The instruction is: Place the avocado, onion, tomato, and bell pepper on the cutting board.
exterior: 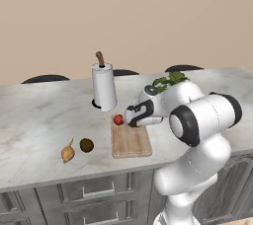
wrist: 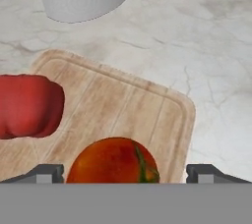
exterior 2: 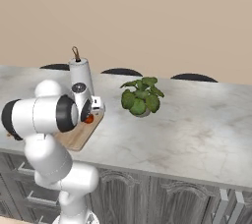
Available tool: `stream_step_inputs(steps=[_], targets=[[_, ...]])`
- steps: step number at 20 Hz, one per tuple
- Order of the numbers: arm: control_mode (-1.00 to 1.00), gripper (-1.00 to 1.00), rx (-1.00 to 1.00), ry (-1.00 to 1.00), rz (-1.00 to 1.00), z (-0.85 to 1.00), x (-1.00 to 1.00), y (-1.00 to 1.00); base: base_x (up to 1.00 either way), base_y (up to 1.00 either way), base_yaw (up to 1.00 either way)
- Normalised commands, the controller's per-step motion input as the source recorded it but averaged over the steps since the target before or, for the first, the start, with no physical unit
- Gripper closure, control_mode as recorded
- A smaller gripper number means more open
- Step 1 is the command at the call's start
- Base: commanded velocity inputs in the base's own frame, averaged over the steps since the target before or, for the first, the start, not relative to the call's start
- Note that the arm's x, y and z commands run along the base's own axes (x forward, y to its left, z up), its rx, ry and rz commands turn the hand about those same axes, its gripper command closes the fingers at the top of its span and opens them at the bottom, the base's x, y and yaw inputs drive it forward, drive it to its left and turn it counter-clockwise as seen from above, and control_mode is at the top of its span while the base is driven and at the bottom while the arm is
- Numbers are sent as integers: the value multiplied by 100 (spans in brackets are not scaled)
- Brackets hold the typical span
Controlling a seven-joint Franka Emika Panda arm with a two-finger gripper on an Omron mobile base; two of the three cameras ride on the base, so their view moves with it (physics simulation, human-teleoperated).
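Left base view: the wide-open, empty two-finger gripper (exterior: pixel 126 119) hovers over the light-brown wooden cutting board (exterior: pixel 131 142); the round olive-green avocado (exterior: pixel 86 145) and golden-tan onion (exterior: pixel 67 153) lie left of the board, avocado nearer.

You saw the marble counter (exterior: pixel 39 115) carrying the cutting board (exterior: pixel 131 142), onion (exterior: pixel 67 153), avocado (exterior: pixel 86 145), paper towel roll (exterior: pixel 104 88) and potted plant (exterior 2: pixel 141 97).

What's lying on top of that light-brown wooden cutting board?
On the wooden cutting board lie a red bell pepper and an orange-red tomato. The open gripper covers the tomato's near side.
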Motion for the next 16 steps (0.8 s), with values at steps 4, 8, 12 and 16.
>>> stream_step_inputs(steps=[4, 8, 12, 16], targets=[[-100, -100, 0, -1, 0, 33, -1, 8, 0, 0, 0], [-100, -100, 0, 0, 0, 40, -8, 13, 0, 0, 0], [-100, -100, 0, 1, 0, 37, -24, 18, 0, 0, 0], [-100, -100, 0, 4, 0, 27, -43, 19, 0, 0, 0]])
